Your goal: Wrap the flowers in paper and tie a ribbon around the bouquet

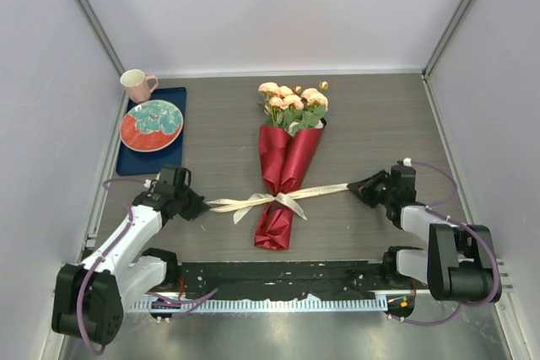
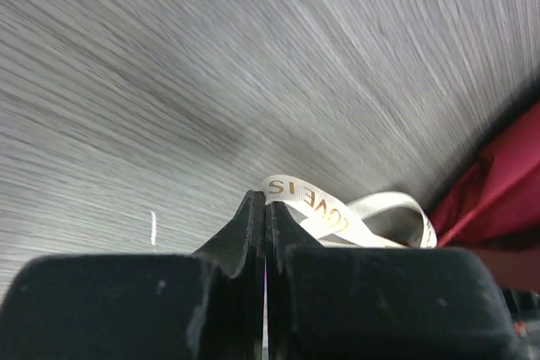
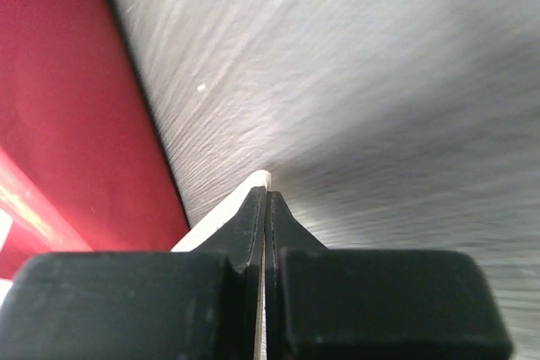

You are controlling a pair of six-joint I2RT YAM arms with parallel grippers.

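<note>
So the bouquet [image 1: 287,158] is lying flat mid-table [image 1: 380,124], with the pink-peach flowers [image 1: 293,100] pointing to 12 o'clock and the red paper [image 1: 285,166] tapering down to 6. The cream ribbon [image 1: 278,200] crosses the lower part of the paper, with loops bunched up right there. The left gripper [image 1: 201,206] sits at 9 o'clock from those loops, jaws pressed together on one ribbon end; its wrist view shows the gold-lettered strip coming out of the tips. The right gripper [image 1: 354,185] is at about 3 o'clock, clamped tight on the other end, which looks pulled fairly straight. Over at 10 o'clock there's a blue tray [image 1: 135,162] with a plate [image 1: 152,125] and a pink mug [image 1: 137,85].
</note>
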